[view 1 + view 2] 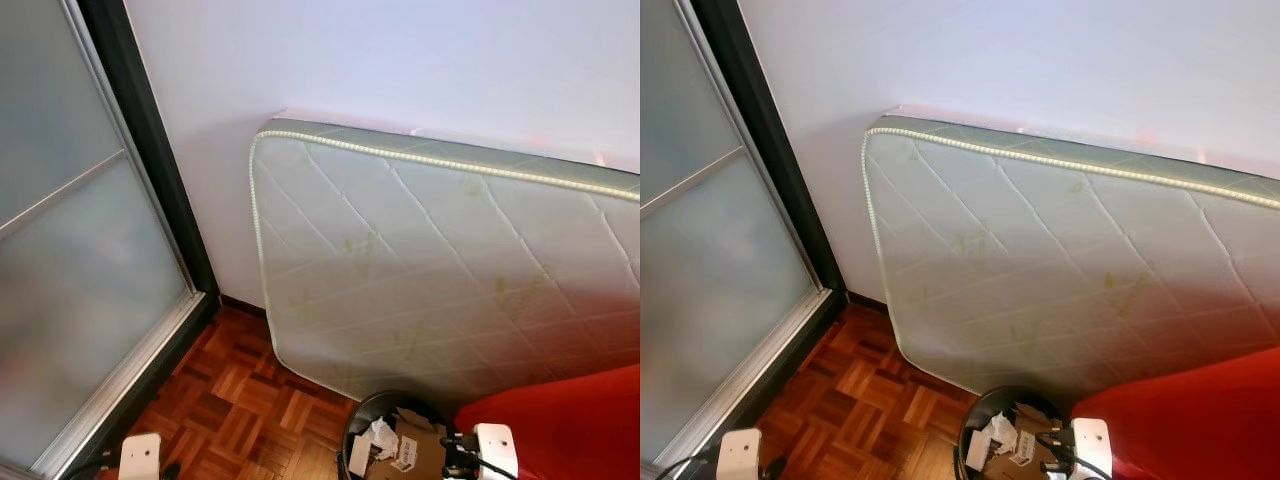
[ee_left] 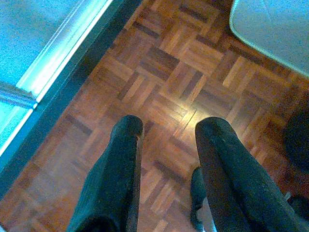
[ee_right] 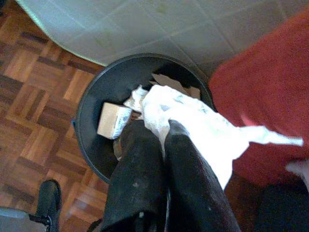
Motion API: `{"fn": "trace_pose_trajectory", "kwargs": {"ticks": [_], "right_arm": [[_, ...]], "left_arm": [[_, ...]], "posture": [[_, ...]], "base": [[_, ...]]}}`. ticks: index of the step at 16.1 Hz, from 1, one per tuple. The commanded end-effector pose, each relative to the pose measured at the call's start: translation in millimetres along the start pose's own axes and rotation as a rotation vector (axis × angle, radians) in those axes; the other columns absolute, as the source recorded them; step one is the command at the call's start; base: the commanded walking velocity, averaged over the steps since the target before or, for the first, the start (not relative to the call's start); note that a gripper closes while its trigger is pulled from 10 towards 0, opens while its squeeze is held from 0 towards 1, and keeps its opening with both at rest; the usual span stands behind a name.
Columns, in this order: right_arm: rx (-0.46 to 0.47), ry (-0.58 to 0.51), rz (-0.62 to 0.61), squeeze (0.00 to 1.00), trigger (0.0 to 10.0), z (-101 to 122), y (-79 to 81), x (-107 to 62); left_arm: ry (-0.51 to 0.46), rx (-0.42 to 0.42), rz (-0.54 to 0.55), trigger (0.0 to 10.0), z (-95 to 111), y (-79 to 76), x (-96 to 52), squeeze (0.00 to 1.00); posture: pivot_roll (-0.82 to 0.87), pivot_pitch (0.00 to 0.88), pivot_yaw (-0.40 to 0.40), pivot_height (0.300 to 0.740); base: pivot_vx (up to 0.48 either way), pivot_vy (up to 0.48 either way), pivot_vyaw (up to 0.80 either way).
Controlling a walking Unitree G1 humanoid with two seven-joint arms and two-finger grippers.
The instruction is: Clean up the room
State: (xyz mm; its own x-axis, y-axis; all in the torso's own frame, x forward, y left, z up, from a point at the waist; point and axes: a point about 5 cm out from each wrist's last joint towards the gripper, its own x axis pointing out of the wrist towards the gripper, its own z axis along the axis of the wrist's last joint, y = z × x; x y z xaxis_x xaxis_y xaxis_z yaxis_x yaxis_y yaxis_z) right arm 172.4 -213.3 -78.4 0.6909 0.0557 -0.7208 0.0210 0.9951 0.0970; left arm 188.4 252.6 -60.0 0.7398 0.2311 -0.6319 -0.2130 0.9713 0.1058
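Observation:
A black round bin [image 3: 91,106] stands on the parquet floor, holding a small cardboard box [image 3: 113,121] and crumpled paper scraps. My right gripper [image 3: 155,131] hangs just above the bin's opening, shut on a white crumpled sheet [image 3: 198,123] that trails off toward the red fabric. The same bin [image 1: 362,412] sits at the bottom of the head view, in front of the mattress. My left gripper [image 2: 171,125] is open over bare parquet, nothing between its fingers.
A pale quilted mattress [image 1: 450,260] leans on its side against the white wall. A frosted sliding door [image 1: 70,270] with a dark frame runs along the left. Something red and soft [image 1: 570,420] sits right of the bin. Parquet floor [image 1: 230,400] lies between door and mattress.

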Motion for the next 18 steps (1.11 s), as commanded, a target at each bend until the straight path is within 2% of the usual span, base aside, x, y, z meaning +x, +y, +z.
{"fn": "trace_pose_trajectory", "kwargs": {"ticks": [1,2,5,10,12,14,15,16,18], "right_arm": [[-0.005,-0.04,0.029,0.0,10.0,5,3.9,1.3],[-0.003,-0.056,0.039,0.0,10.0,6,4.3,1.0],[0.005,-0.102,0.063,0.0,10.0,11,5.0,0.5],[0.038,-0.154,0.097,0.0,10.0,14,8.2,0.0],[0.063,-0.185,0.119,0.0,10.0,17,9.5,-0.3],[0.079,-0.231,0.11,0.0,10.0,21,8.0,-1.1],[0.029,-0.414,0.175,0.0,10.0,84,35.6,15.0],[-0.045,-0.754,0.283,0.0,10.0,203,95.4,13.2],[-0.032,-0.815,0.285,0.0,10.0,219,100.1,8.5]], "left_arm": [[-0.28,0.007,-0.044,10.0,102,-30.5,24.6,0.0],[-0.384,0.006,-0.067,10.0,135,-43.4,25.4,0.0],[-0.523,-0.019,-0.099,10.0,172,-55.3,21.6,0.0],[-0.566,-0.024,-0.109,10.0,183,-60.6,19.5,0.0],[-0.552,-0.025,-0.137,10.0,180,-66.3,19.8,0.0],[-0.504,-0.012,-0.162,10.0,161,-75.0,20.3,0.0],[-0.5,-0.008,-0.17,10.0,157,-77.4,19.7,0.0],[-0.492,-0.002,-0.178,10.0,151,-79.8,19.1,0.0],[-0.477,-0.001,-0.182,10.0,143,-81.3,18.6,0.0]], "posture": [[0.02,0.0,-0.007,0.74],[0.02,0.0,-0.007,0.74],[0.03,0.0,-0.013,0.74],[0.03,0.0,-0.013,0.74],[0.03,0.0,-0.008,0.74],[0.03,0.0,-0.012,0.74],[0.03,0.0,-0.012,0.74],[0.03,0.0,-0.012,0.74],[0.03,0.0,-0.012,0.74]], "base": [[0.0,0.0,0.0],[0.0,0.0,0.0],[0.0,0.0,0.0],[0.0,0.0,0.0],[0.0,0.0,0.0],[0.0,0.0,0.0],[0.0,0.0,0.0],[0.0,0.0,0.0],[0.0,0.0,0.0]]}}
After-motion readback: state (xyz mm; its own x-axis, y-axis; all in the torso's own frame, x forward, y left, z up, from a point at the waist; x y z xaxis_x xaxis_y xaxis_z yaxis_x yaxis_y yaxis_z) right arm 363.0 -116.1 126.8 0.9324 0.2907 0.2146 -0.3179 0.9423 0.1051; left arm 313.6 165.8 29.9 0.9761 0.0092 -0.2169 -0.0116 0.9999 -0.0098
